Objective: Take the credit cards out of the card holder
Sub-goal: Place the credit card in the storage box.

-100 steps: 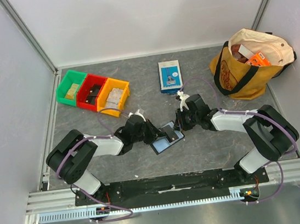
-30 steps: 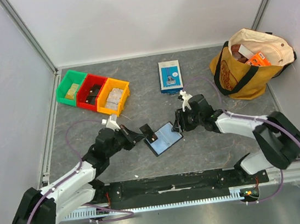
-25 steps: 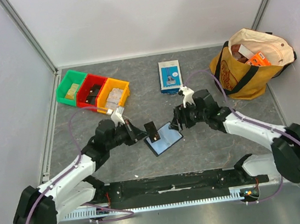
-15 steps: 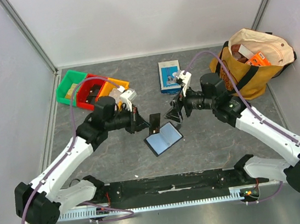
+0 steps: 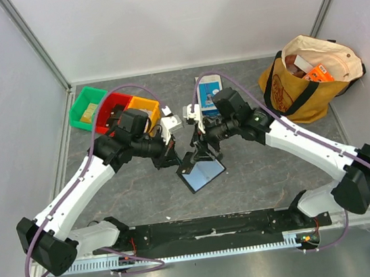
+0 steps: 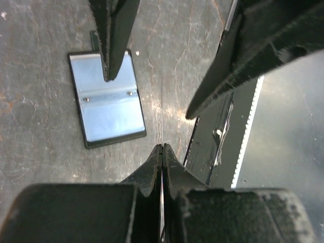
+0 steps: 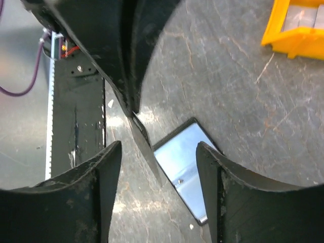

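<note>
Two arms meet over the middle of the table (image 5: 271, 168); the left gripper (image 6: 161, 150) is pinched tight on one thin dark card (image 7: 144, 144), gripped at one end and held up in the air with its free end slanting down; the right gripper (image 7: 158, 149) stands wide, one finger on each side of that card, and neither finger is seen touching it; the card holder (image 5: 202, 174) lies open and flat on the table just below both grippers, bluish-grey inside facing up, with nothing gripping it; whether its pockets hold more cards I cannot tell; green, red and yellow bins (image 5: 115, 113) sit at the far left; a yellow bag (image 5: 304, 85) stands at the far right.
</note>
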